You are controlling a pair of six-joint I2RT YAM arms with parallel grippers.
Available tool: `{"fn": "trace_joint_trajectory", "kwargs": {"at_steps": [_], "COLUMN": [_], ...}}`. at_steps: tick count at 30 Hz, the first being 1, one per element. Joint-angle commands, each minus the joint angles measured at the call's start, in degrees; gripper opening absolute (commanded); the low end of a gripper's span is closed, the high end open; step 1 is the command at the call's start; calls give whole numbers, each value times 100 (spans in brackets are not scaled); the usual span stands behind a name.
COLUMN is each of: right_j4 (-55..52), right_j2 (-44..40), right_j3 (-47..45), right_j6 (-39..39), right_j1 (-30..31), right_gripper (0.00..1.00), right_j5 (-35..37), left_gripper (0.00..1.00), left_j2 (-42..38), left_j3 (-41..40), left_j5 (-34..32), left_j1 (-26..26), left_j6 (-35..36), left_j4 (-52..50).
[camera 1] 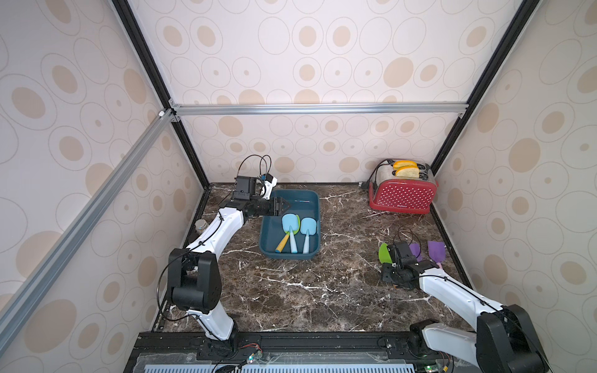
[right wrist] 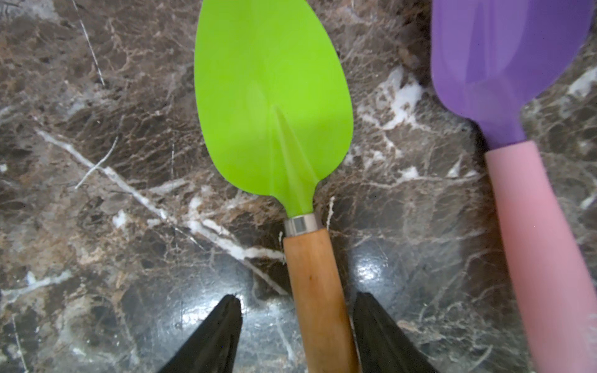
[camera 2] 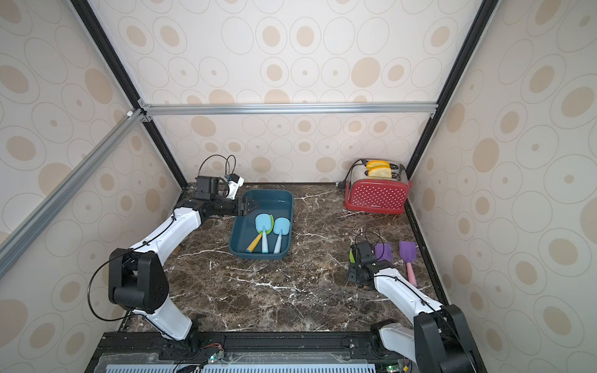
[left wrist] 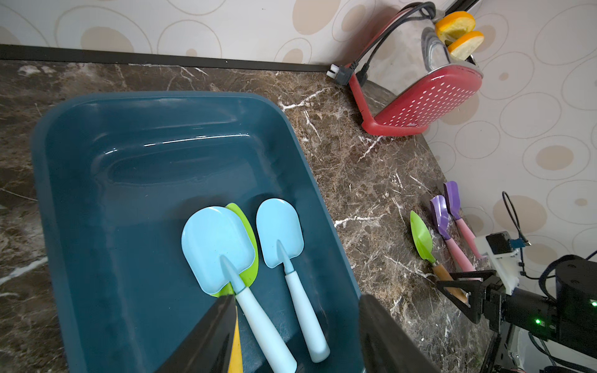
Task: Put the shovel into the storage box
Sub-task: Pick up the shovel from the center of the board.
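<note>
A green shovel (right wrist: pixel 271 106) with a wooden handle (right wrist: pixel 315 284) lies on the marble top at the right, in both top views (camera 1: pixel 383 253) (camera 2: pixel 351 255). My right gripper (right wrist: pixel 297 297) points down over it. Its jaws straddle the handle, open, with a gap on one side. The teal storage box (camera 1: pixel 315 222) (camera 2: pixel 289 222) stands at the back left. Inside lie two light blue shovels (left wrist: pixel 219 245) (left wrist: pixel 279 229) and a green one with a yellow handle (left wrist: pixel 248 232). My left gripper (left wrist: pixel 297 298) (camera 1: pixel 286 205) hovers over the box's far left corner, open and empty.
Two purple shovels with pink handles (camera 1: pixel 436 250) (camera 1: pixel 415 250) lie just right of the green one, close to the right wall. A red polka-dot toaster (camera 1: pixel 403 195) holding two orange slices stands at the back right. A small jar (camera 1: pixel 201 225) sits by the left wall.
</note>
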Motion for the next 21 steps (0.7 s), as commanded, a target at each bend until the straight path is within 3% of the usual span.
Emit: {"fn": "trace_joint_trajectory", "kwargs": {"at_steps": [1,8,21], "right_j4": [-30,107,309], "right_j2": [-25,153,275], "right_j3": [-159,-184,-165], "right_j6": [129,118,-120], "right_j1": [-37,-45,-45], "right_gripper": [57,48,1], "right_j5": [-86,-290,-794], "left_gripper": [64,64,67], "left_j2": [-246,-302,-194], "left_j3": [-48,-272,-650], "left_j5": [84,369,862], "left_j1": [-3,-4,-4], "left_j6": [-56,-361,-938], "left_j4": [133,576,1364]}}
